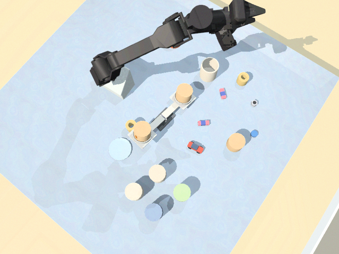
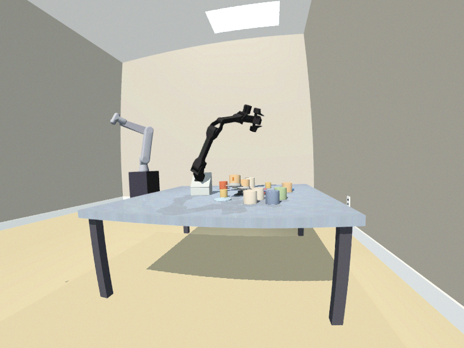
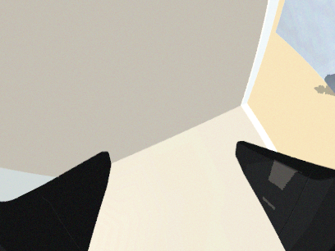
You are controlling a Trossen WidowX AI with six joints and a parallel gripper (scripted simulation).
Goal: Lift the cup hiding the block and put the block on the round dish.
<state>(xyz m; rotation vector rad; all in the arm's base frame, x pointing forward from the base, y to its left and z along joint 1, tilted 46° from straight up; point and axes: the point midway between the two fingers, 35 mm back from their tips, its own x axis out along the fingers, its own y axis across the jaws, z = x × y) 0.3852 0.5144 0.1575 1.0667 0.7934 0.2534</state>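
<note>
Two matching orange cups stand on the ends of the balance (image 1: pixel 170 109). One cup (image 1: pixel 184 93) (image 2: pixel 245 183) is on the end nearer the cream open container; that end sits lower. The other cup (image 1: pixel 142 131) (image 2: pixel 234 179), with a small dark orange mark on its side, is on the raised end near the dish. The block is not visible. The round dish (image 1: pixel 120 149) (image 2: pixel 222 199) is pale blue and bare. My gripper (image 1: pixel 259 15) (image 2: pixel 262 120) (image 3: pixel 174 153) is open and empty, high up and far from both cups.
A yellow ring (image 1: pixel 131 125) is beside the raised cup. A cream container (image 1: pixel 208 70), another orange cup (image 1: pixel 235 142), a red car (image 1: pixel 195 147), and cream (image 1: pixel 157 173), green (image 1: pixel 182 192) and blue (image 1: pixel 153 212) cups stand around the balance.
</note>
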